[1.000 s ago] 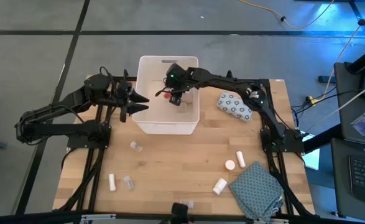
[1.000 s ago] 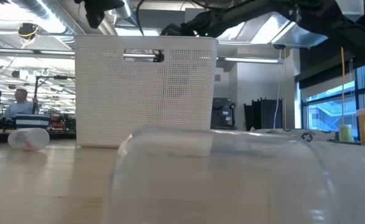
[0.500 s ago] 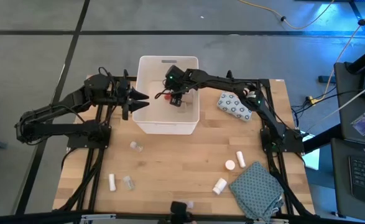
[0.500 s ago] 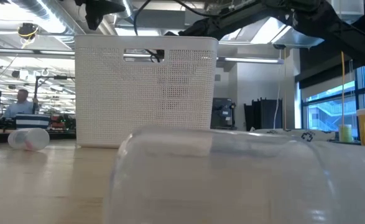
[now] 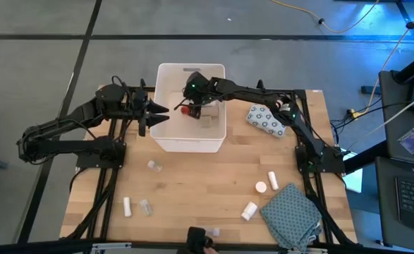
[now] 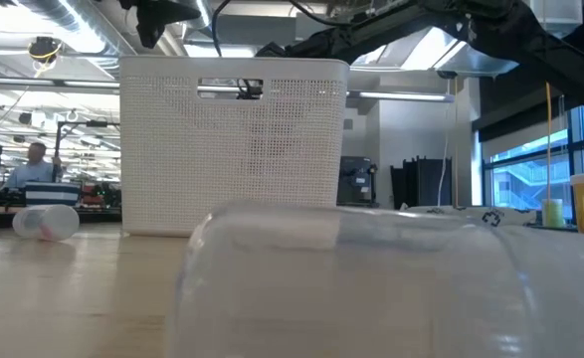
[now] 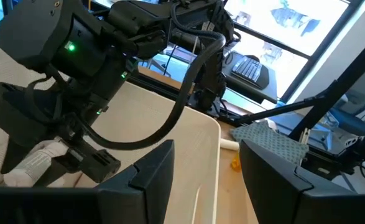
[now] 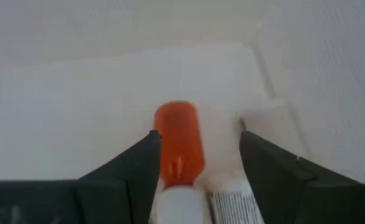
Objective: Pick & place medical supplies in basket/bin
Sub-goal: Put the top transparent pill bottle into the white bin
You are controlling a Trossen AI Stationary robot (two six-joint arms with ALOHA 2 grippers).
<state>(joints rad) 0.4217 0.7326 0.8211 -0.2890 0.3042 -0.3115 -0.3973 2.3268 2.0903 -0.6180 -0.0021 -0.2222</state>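
Observation:
The white basket [image 5: 166, 137] stands at the table's far middle. My right gripper [image 8: 198, 133] reaches down into it, open. Between its fingers lies a red bottle [image 8: 180, 142] with a white cap, and beside that a white printed tube [image 8: 229, 199]. From above the red bottle [image 5: 185, 109] shows left of the gripper [image 5: 195, 111]. My left gripper [image 7: 204, 167] hovers open by the basket's left rim [image 5: 159, 113], holding nothing. Other medical supplies lie on the near half of the table. My right gripper's fingers stand on either side of the red bottle, coming from above at a slant. One finger [image 8: 138, 163] lies right beside the bottle's side [image 8: 165, 149]; whether it touches the bottle I cannot tell.
A blue-dotted soft pack [image 5: 266, 120] lies right of the basket. Clear vials [image 5: 154, 165] [image 5: 145, 206], white bottles [image 5: 127, 206] [image 5: 261, 187] [image 5: 250, 210] and a patterned cloth [image 5: 291, 215] lie nearer. A clear vial [image 6: 341, 283] fills the low view's foreground; a person [image 6: 35, 164] is far behind.
My right gripper has tipped a little more steeply inside the basket, its wrist head drifting slightly toward the table's left. My left gripper has kept still.

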